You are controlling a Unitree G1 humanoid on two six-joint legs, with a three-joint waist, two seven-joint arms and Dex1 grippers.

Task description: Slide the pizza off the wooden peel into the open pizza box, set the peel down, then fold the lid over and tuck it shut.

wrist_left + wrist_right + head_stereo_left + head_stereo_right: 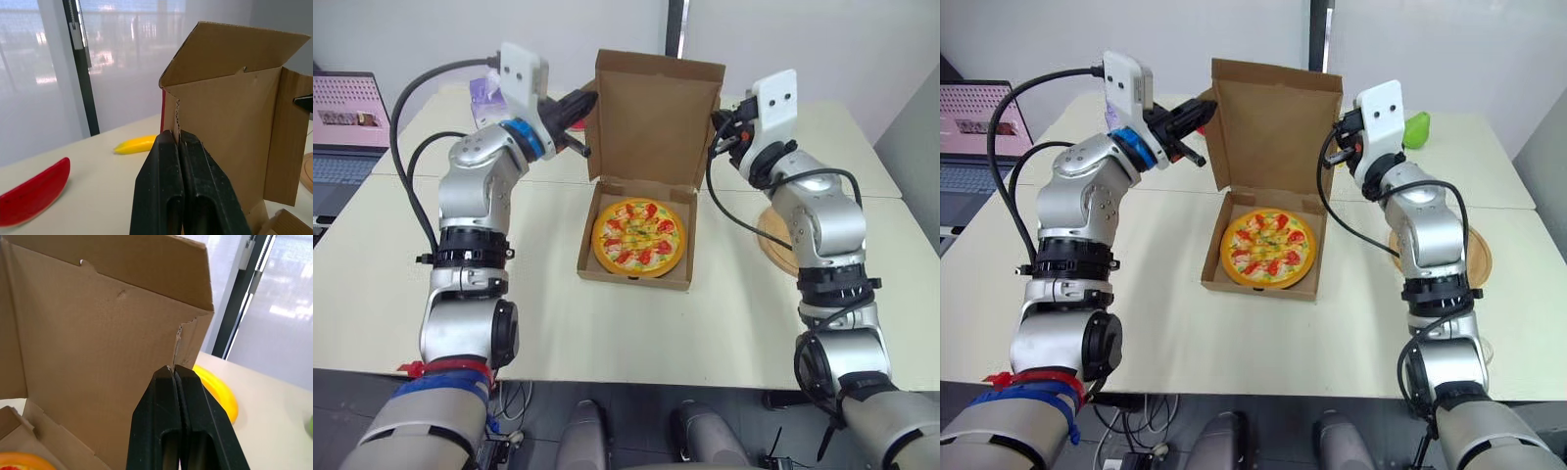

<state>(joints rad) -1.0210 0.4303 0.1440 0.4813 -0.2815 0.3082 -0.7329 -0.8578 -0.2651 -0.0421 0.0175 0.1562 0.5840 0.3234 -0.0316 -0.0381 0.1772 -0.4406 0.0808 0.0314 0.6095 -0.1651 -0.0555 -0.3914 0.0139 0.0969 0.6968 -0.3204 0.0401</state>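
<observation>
Your left gripper point(177, 134) and right gripper point(172, 368) each pinch a side of the lid point(656, 117), fingers closed on it; fold unevenly and its perforated corners could tear.

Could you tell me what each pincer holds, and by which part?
Both pinch the lid by its side edges: left pincer the left, right pincer the right.

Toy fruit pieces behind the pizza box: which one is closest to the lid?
The yellow one, lying just behind the upright lid; the red piece and the green one lie farther away from it.
</observation>
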